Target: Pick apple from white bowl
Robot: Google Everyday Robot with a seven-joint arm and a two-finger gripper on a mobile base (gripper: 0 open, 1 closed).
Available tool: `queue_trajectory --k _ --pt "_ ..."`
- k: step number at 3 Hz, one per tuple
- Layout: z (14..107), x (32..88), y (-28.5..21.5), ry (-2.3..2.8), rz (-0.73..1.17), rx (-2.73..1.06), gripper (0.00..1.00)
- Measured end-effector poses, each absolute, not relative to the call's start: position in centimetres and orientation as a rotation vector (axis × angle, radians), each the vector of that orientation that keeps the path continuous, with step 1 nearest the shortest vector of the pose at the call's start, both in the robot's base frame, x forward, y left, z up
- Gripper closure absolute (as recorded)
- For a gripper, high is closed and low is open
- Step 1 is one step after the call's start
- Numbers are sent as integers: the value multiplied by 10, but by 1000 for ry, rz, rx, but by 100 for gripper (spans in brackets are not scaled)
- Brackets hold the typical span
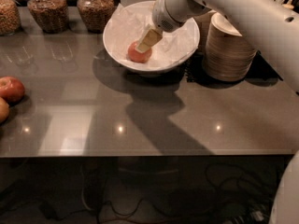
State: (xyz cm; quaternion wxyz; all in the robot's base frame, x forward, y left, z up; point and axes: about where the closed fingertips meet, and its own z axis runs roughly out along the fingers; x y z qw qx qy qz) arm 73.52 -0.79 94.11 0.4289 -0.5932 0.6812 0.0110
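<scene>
The orange-red apple (pixel 138 54) lies in the left part of the wide white bowl (pixel 187 55), on crumpled white paper. The bowl stands at the back middle of the grey table. My gripper (pixel 143 45) reaches down into the bowl from the upper right and is right at the apple's top right side, covering part of it. The white arm runs off to the upper right.
A stack of beige paper bowls (pixel 229 50) stands right of the white bowl. Glass jars (pixel 46 10) of dry food line the back left. A darker red apple (pixel 10 88) and a yellowish one (pixel 2 110) lie at the left edge. The table's front edge (pixel 149 153) is near.
</scene>
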Motion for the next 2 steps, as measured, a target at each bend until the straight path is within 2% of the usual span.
queue_trajectory --k 2 --pt "897 738 -11 1789 82 -1486 21"
